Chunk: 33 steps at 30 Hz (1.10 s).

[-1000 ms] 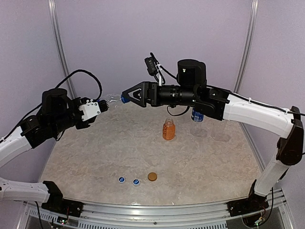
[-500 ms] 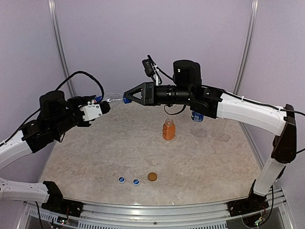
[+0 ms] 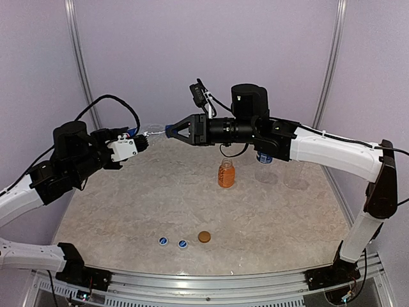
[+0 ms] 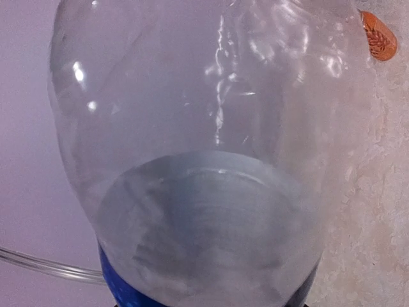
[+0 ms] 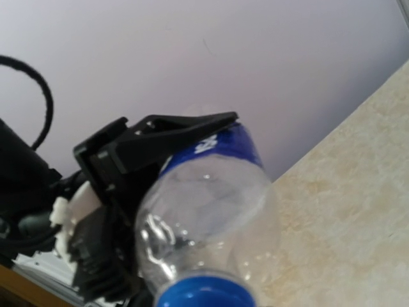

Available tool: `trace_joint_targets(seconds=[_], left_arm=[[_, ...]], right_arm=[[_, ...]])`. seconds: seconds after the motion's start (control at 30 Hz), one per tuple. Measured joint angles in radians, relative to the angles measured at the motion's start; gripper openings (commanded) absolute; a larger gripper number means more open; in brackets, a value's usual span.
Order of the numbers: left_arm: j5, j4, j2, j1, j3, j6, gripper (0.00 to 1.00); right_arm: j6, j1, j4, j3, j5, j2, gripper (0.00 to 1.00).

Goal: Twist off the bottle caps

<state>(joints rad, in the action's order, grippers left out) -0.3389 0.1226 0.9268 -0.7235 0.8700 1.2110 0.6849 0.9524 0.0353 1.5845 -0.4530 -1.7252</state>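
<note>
Fingers [image 5: 167,142] of the left gripper [image 3: 143,139] clamp the labelled bottle [image 3: 154,132] in mid-air over the table's [image 3: 128,211] far left, long axis near level, neck pointing right into the right gripper [image 3: 170,130], whose jaws pinch its blue cap [image 5: 203,295]; three loose caps [image 3: 183,244] lie near the front edge, so seemingly only this one remains.

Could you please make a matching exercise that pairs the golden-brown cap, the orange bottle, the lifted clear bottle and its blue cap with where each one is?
1 golden-brown cap
2 orange bottle
3 clear bottle
4 blue cap

A held off the table by the left gripper
B standing upright mid-table
C gripped by the right gripper
D lying near the front edge beside two white-marked caps

Pairs: 1-D, 2-B, 3-A, 4-C
</note>
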Motion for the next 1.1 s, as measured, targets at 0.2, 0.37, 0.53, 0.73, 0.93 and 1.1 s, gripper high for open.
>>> trace_joint_targets(seconds=[0.2,0.37,0.53,0.73,0.93,1.1], left_arm=[[-0.003,-0.003,0.000,0.000,-0.001,0.010,0.33],[0.003,0.007,-0.002,-0.002,0.000,0.002,0.32],[0.092,0.294,-0.007,0.002,0.098,-0.141,0.29],[0.324,0.719,-0.010,0.006,0.266,-0.321,0.28],[0.580,1.044,0.021,0.002,0.344,-0.367,0.26],[0.659,1.154,0.037,0.000,0.344,-0.373,0.26]], right_arm=[[-0.007,0.000,0.000,0.000,-0.004,0.000,0.00],[-0.034,0.002,-0.001,0.000,-0.010,0.000,0.00],[-0.273,0.044,-0.106,0.032,0.009,0.000,0.00],[-0.742,0.173,-0.217,0.032,0.120,0.056,0.00],[-1.257,0.332,-0.219,-0.120,0.274,0.139,0.00],[-1.617,0.435,-0.213,-0.178,0.489,0.146,0.00]])
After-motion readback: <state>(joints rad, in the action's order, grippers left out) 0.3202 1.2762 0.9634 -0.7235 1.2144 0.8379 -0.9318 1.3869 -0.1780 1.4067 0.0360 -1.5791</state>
